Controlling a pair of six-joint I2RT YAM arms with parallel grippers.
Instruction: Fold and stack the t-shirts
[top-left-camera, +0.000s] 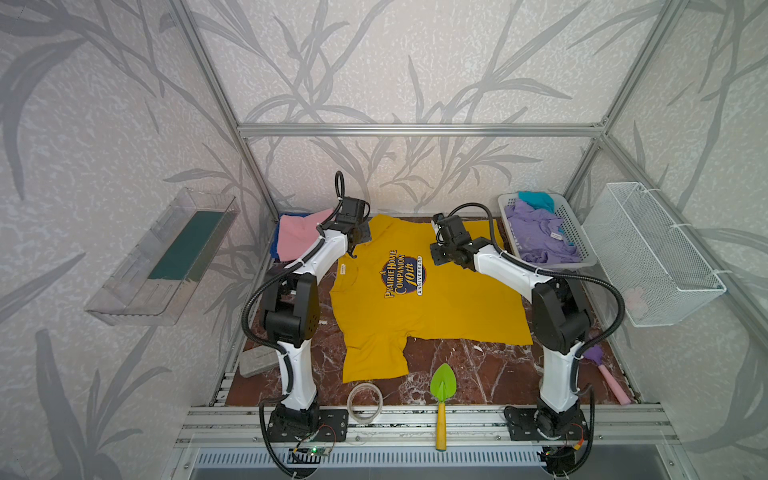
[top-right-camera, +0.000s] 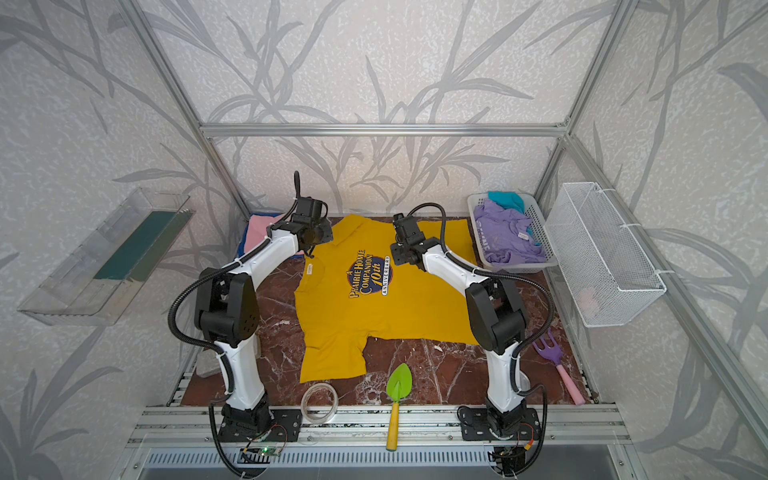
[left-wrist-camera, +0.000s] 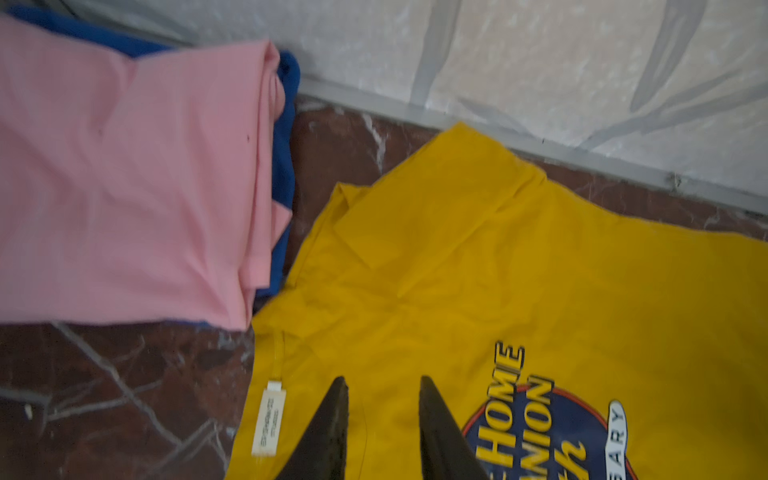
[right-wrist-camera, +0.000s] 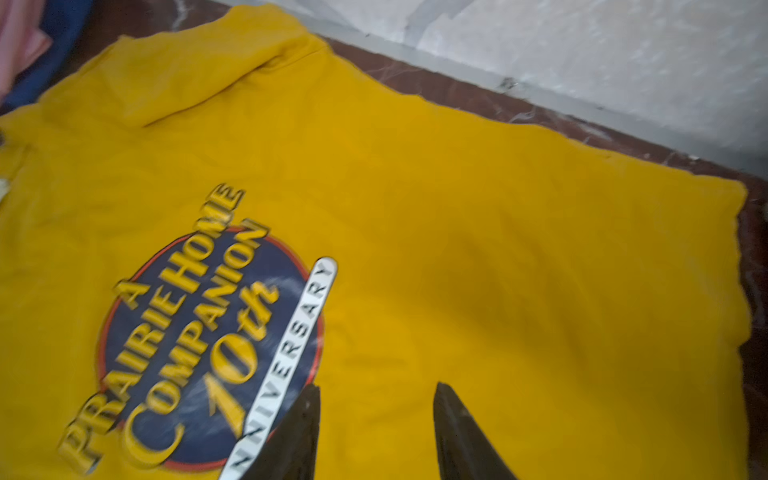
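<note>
Two arms: left arm (top-left-camera: 328, 249) and right arm (top-left-camera: 498, 259) both reach over the yellow t-shirt (top-left-camera: 415, 316), which lies spread print-up across the middle of the desk (top-left-camera: 457, 365).
Hidden in both top views: both sets of jaws sit under their wrist housings. The right arm covers part of the shirt's hem.
Half hidden: purple rake (top-left-camera: 594, 355), partly behind the right arm in a top view.
Hidden cloth: blue t-shirt (left-wrist-camera: 286, 145) shows only as an edge under the folded pink t-shirt (left-wrist-camera: 124, 187). The teal t-shirt (top-left-camera: 536, 199) lies mostly behind the lavender t-shirt (top-left-camera: 540, 237) in the laundry basket (top-left-camera: 577, 235).
Blur: both wrist views are smeared, and the print on the neck label (left-wrist-camera: 270, 419) is unreadable.
Far edge: the yellow shirt runs close along the back wall rail (left-wrist-camera: 540, 145) with a thin strip of desk between. Its far sleeve lies folded over on the shirt.
Collar side: just beside the pink t-shirt and the blue one under it; touching or not, cannot tell.
Open room: bare desk at the front, between the near sleeve and the green trowel (top-left-camera: 442, 382) and tape roll (top-left-camera: 365, 401).
Grip, left: left jaws stand narrowly apart with nothing between them, over the shirt between neck label and print.
Grip, right: right jaws stand wider apart with nothing between them, over plain yellow cloth just beside the "Anniversary" band. Contact with the cloth cannot be told.
</note>
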